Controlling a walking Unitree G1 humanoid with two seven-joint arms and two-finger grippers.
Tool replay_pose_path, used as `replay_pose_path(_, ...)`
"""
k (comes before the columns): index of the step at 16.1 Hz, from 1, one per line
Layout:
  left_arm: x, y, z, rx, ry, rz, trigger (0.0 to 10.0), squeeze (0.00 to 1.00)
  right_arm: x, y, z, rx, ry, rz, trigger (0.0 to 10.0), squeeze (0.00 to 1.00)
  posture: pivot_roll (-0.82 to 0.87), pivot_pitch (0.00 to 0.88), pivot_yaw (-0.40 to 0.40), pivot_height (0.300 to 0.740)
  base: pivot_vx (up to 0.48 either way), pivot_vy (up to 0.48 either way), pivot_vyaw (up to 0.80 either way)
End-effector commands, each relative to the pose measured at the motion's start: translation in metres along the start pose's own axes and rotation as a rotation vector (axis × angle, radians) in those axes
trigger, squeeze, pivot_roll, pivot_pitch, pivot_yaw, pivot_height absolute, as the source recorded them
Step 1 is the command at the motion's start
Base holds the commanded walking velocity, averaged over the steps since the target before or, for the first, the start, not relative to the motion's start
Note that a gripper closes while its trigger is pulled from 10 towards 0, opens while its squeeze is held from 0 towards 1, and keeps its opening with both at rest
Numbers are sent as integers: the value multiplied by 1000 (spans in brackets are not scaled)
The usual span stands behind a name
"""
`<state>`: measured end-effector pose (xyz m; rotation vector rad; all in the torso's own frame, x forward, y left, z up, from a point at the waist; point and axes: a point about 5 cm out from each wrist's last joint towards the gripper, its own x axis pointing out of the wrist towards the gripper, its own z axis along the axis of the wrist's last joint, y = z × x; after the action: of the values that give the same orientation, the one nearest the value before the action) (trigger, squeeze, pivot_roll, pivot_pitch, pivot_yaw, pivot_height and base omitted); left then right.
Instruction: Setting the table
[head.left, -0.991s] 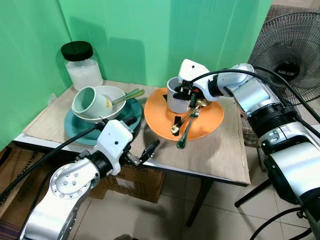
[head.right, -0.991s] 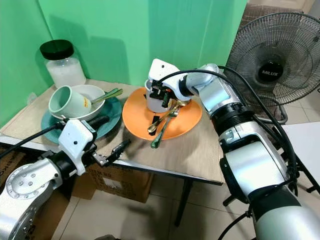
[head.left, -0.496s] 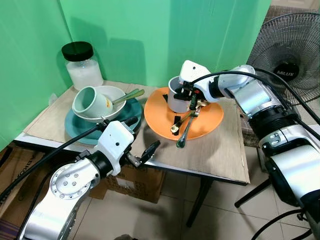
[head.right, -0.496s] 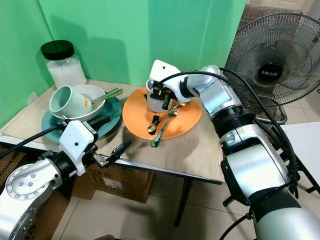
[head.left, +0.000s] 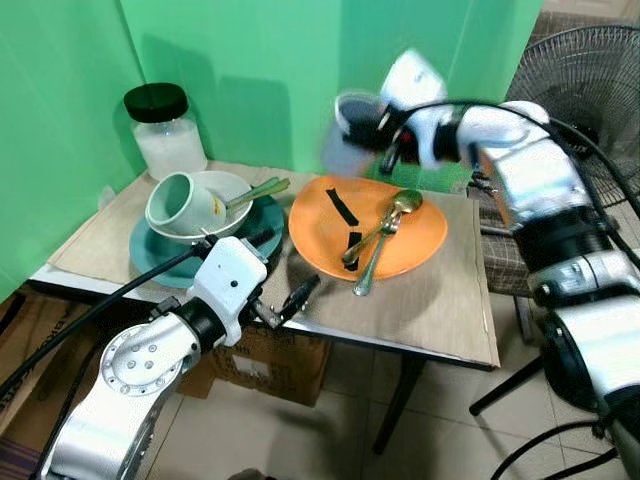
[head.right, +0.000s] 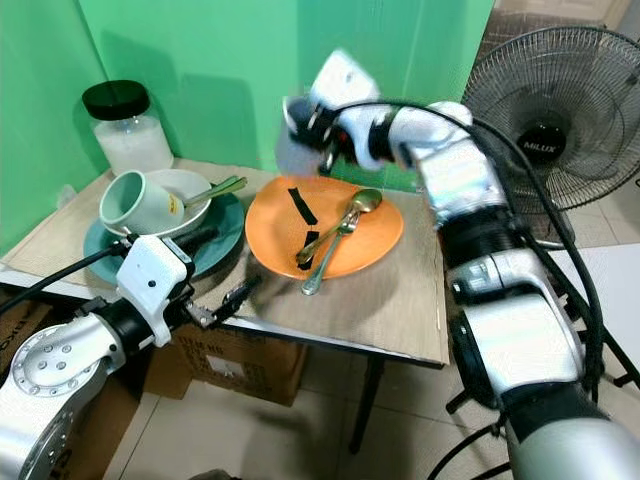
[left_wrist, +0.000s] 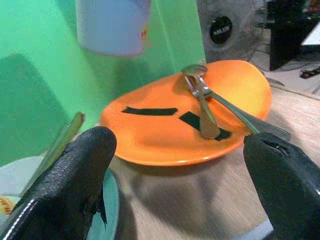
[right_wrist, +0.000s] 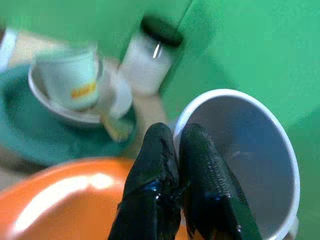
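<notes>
Right gripper: its two black fingers were pinched on the rim of the pale grey-blue round cup, one finger inside the wall and one outside
Why that hold: a rim pinch lets the cup hang upright and clear of the cutlery below, to my eye
Cup position: in the air, blurred with motion, above the back edge of the round orange plate and touching nothing but the fingers
Plate contents: a gold spoon and a silver fork lay crossed on it, the fork handle overhanging the near rim; two black strips lay flat on the orange surface
Left gripper: black fingers spread wide with nothing between them, hovering at the near edge of the wooden table, pointed at the plate
Why there: looked like a ready stance, waiting for its turn
Far left stack: a mint-green mug lay tipped in a white bowl on a teal plate, with a greenish utensil resting in the bowl
Behind: a black-lidded glass jar of white grains
Next call: the cup needs a bare spot on the table, I reckon
</notes>
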<state>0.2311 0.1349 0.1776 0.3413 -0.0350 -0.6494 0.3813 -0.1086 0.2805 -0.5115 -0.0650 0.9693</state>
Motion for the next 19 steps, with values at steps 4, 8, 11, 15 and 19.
replay_pose_path(4,5,8,6,-11,-36,165,10000,0,-36,29,1,56,-244,-116,0,0,-31,3,-2,740,0,0,0)
replay_pose_path(8,10,3,8,-17,-58,244,10000,0,-64,56,-7,135,-347,-348,10000,0,-51,6,11,740,0,0,0)
replay_pose_path(11,14,7,13,-13,-80,314,10000,0,-81,73,-15,215,-374,-512,10000,0,-55,8,21,740,0,0,0)
replay_pose_path(15,14,7,21,-36,-113,363,10000,0,-86,91,-20,269,-371,-660,10000,0,-66,21,15,740,0,0,-588)
replay_pose_path(19,12,9,40,-79,-184,417,10000,0,-94,100,-19,342,-371,-795,10000,0,-68,35,7,740,0,0,-788)
